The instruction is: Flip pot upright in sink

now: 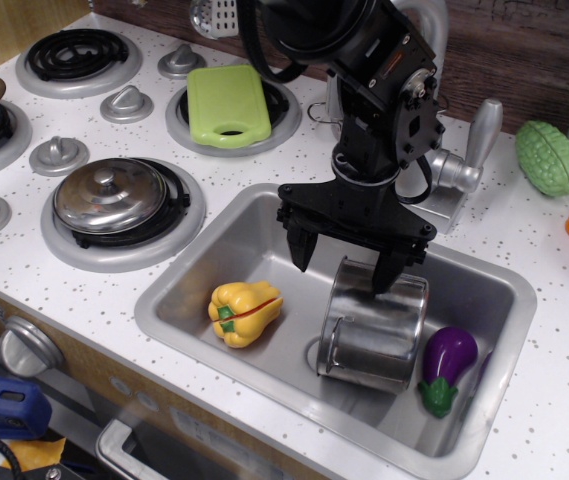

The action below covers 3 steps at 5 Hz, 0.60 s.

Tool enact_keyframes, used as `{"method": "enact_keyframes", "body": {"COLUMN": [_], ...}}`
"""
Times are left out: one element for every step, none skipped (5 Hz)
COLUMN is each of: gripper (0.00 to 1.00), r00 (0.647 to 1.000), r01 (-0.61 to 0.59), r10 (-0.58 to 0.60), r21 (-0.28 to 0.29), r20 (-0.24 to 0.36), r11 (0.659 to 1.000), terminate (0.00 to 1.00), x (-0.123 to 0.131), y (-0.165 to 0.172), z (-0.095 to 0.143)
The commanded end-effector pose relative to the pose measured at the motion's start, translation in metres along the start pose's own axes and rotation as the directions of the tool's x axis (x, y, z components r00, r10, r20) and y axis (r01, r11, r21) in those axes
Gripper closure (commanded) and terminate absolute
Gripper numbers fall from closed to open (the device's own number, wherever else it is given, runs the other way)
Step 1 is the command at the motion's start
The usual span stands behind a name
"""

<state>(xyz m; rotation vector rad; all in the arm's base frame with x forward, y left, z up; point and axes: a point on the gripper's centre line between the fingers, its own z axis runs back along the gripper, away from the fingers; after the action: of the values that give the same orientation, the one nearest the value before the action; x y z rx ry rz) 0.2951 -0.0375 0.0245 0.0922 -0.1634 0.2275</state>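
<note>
In sink (214, 255), right of centre: pot (374, 322) on its side, tilted, mouth toward left, base toward right. Pincer (346, 262) spread wide above far side of pot, one finger left of it, other touching or just over its wall; grips nothing. Likely straddling rim for flip. Yellow pepper (244, 311) left, eggplant (445, 365) just right: tight clearance for upright swing.

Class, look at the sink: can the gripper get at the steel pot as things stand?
Probably yes. The open gripper hangs right over the pot, nothing between; the pepper and eggplant lie to either side.
</note>
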Motion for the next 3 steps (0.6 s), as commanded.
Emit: {"method": "enact_keyframes", "body": {"gripper": [0.00,0.00,0.00], "r00": [1.000,0.997,0.991], "r01": [0.000,-0.065,-0.132], "r10": [0.000,0.056,0.114], "r21": [0.000,-0.173,-0.294], "r20": [0.000,-0.054,-0.076], "r11": [1.000,0.983,0.947], "terminate": [0.00,0.00,0.00], "x": [0.000,0.006,0.006], "y": [0.000,0.010,0.014], "z": [0.000,0.001,0.000]}}
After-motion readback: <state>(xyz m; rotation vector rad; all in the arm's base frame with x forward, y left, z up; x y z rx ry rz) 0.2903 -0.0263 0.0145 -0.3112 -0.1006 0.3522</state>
